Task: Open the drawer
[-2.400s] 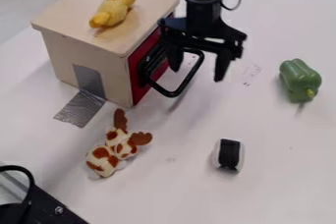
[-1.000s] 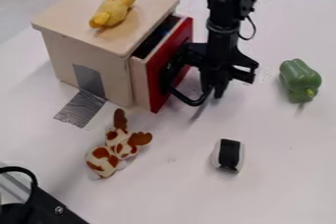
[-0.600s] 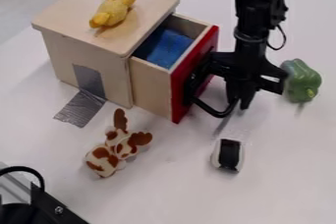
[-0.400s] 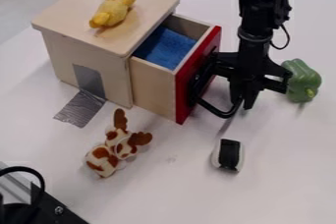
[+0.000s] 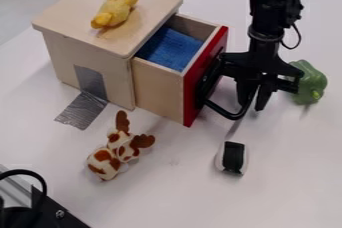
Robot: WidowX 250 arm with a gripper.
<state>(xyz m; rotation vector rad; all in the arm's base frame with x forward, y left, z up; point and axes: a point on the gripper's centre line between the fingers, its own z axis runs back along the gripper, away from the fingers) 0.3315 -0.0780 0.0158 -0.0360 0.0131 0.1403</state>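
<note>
My gripper (image 5: 252, 106) is slightly open, its fingers parted at the black handle (image 5: 220, 111) of the drawer (image 5: 192, 89), which stands well out of the wooden box (image 5: 80, 19). If I leave sideways, a finger could hook the handle and skew the drawer; swinging outward, I might knock the green pepper (image 5: 312, 83) close beside me.

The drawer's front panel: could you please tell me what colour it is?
The front panel is red, as the camera view shows.
</note>
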